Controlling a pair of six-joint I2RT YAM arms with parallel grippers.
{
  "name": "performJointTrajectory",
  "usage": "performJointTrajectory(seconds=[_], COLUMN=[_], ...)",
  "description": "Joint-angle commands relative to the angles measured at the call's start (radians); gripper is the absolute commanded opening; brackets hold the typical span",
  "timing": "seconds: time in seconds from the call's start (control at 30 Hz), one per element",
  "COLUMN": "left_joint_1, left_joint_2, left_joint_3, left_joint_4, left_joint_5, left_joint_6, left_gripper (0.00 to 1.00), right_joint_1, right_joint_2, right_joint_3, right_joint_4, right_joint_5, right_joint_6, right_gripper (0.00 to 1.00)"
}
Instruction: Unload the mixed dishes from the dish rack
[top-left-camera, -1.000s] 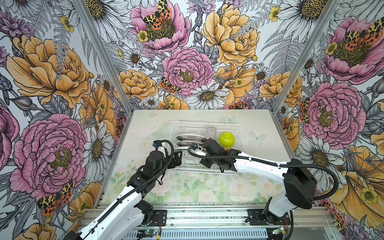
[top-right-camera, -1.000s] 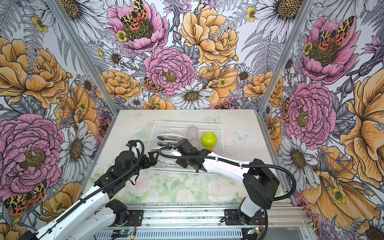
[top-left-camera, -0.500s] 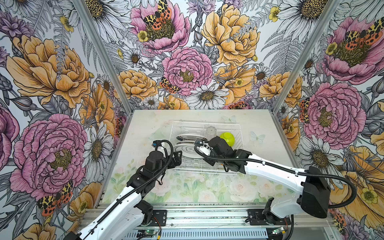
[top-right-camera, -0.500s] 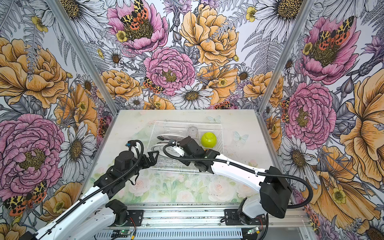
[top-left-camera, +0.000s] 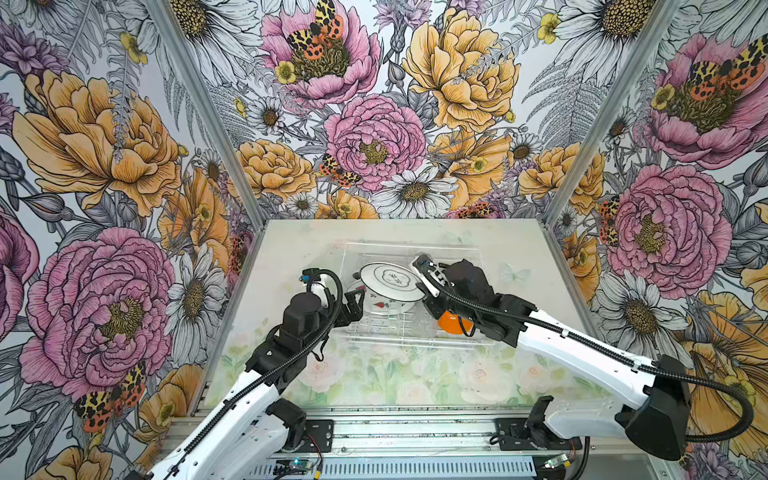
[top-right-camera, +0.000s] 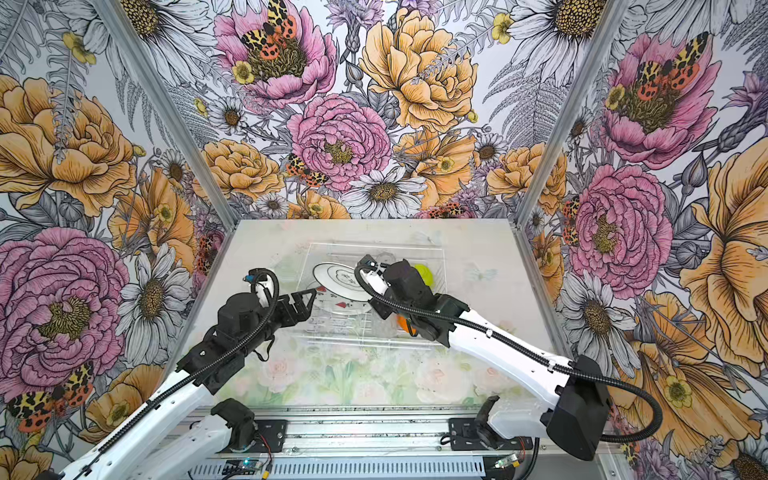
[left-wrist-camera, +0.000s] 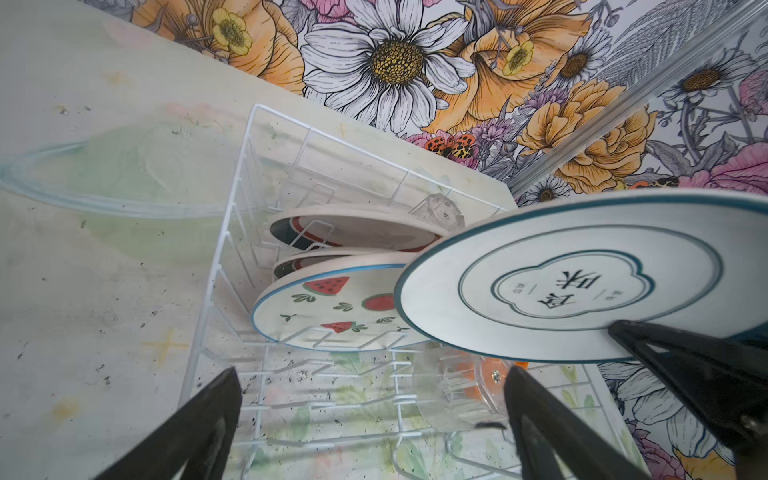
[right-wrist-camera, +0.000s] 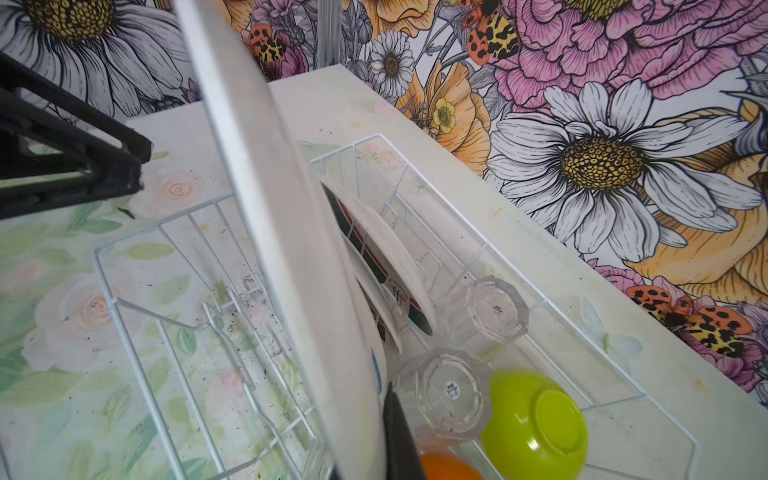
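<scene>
The dish rack (top-left-camera: 415, 341) is a white wire basket in the middle of the table. My right gripper (top-left-camera: 424, 281) is shut on the rim of a white plate with a teal rim (top-left-camera: 390, 281), held tilted above the rack; its printed front faces the left wrist camera. In the slots below stand a watermelon plate (left-wrist-camera: 332, 316) and red-and-dark-rimmed plates (left-wrist-camera: 353, 232). Clear tumblers (right-wrist-camera: 444, 390) stand upside down beside a lime-green bowl (right-wrist-camera: 536, 419) and an orange bowl (right-wrist-camera: 449, 467). My left gripper (top-left-camera: 357, 300) hangs open at the rack's left end, holding nothing.
Nothing lies on the table left of the rack. Floral walls close in the back and both sides. The front strip of the table (top-left-camera: 395, 374) carries a faint flower print.
My right gripper has lifted the teal-rimmed plate up and back out of the plate slots, and its arm has swung right. The left arm has moved only slightly.
</scene>
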Motion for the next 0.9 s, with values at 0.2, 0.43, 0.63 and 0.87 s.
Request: performJointTrajectory(seconds=[0.2,0.43,0.63,0.87], left_joint_1=[0.009,-0.003,-0.029,-0.045], left_joint_2=[0.1,0.187,0.22,0.255], left_joint_3=[0.122,0.171,0.19,0.201], left_joint_4=[0.075,0.167,0.244,0.35], left_joint_5=[0.135,0.221,0.22,0.232], left_joint_6=[-0.005,-0.053,-0.043,-0.054], left_gripper=[0.99,0.99,0.99,0.99], right_joint_1=[-0.062,-0.064,-0.08,-0.099], right_joint_2=[-0.063,-0.125,-0.139,-0.171], right_joint_3=[0.078,0.011,-0.006,-0.037], right_joint_4=[0.081,0.243,0.288,0.324], right_joint_5=[0.024,0.006,-0.043,-0.113], right_joint_6=[0.309,0.483,0.548,0.623], right_gripper=[0.0,0.0,0.0,0.0])
